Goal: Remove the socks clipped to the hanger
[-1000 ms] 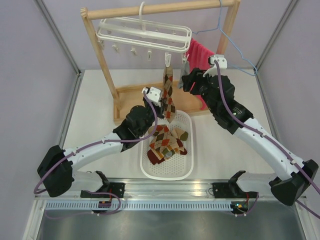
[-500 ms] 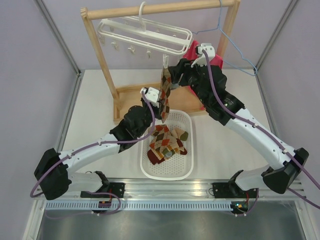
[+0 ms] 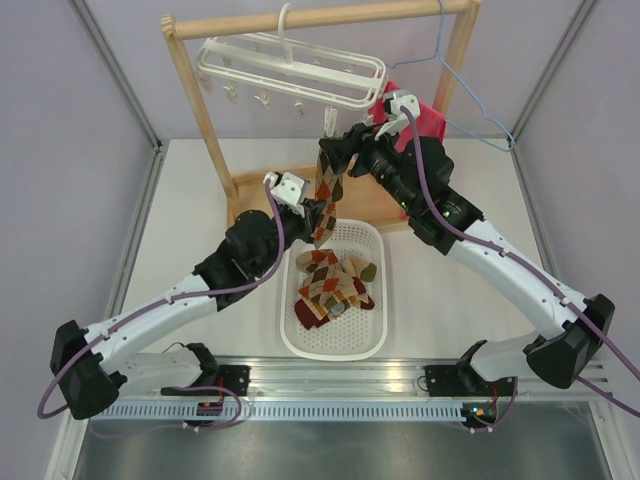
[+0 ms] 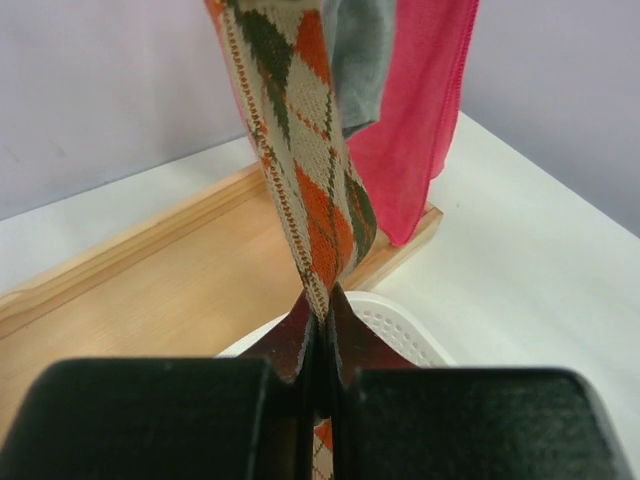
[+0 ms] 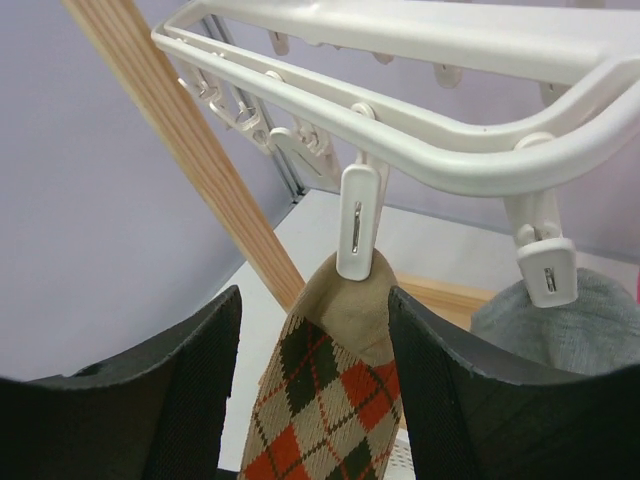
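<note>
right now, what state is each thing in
argyle sock: clipped at top, lower end pinched by left tool
grey sock: clipped to hanger
left tool: shut on argyle sock
right tool: open, fingers either side of the argyle sock's top
hanger: hung on wooden rail
basket: holds loose socks

Non-task stuff here: a wooden rack [image 3: 230, 22] runs across the top of the frame, its flat base [image 4: 150, 300] sitting on the white table [image 3: 180, 220]. A pinkish-red towel [image 3: 432, 118] hangs at the upper right, with a thin blue wire hanger [image 3: 478, 100] on the bar next to it. A white slotted basket [image 3: 383, 305] sits dead center, just in front of the rack. Lilac walls [image 3: 60, 150] close it in, and a metal rail [image 3: 330, 410] runs along the bottom.
</note>
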